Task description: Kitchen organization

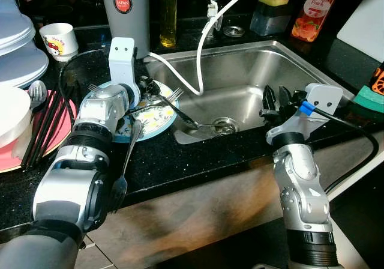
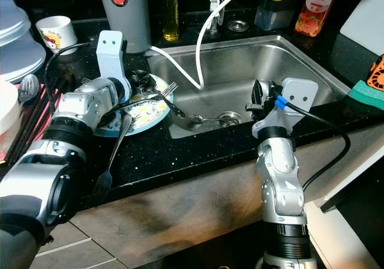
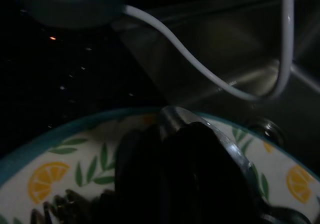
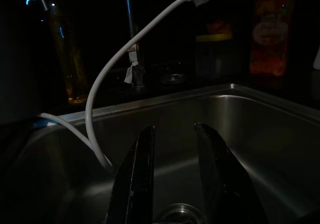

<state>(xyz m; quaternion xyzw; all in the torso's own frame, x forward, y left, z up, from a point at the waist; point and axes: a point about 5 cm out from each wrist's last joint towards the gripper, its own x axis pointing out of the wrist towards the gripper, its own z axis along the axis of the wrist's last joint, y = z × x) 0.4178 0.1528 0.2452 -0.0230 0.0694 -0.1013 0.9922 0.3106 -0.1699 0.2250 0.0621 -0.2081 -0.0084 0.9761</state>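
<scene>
Left tool (image 1: 144,90) grips a fork (image 1: 171,95) over the fragile plate (image 1: 161,122); right tool (image 4: 175,179) hangs parted; grasp slippery handles mid-shaft.

I see my right gripper (image 4: 174,184) at lower centre, its two black fingers (image 4: 135,184) parted over the steel sink (image 4: 260,134), the drain (image 4: 177,215) just below them. A white hose (image 4: 107,79) curves from upper right down to lower left. Dim bottles (image 4: 265,31) stand along the top.
</scene>
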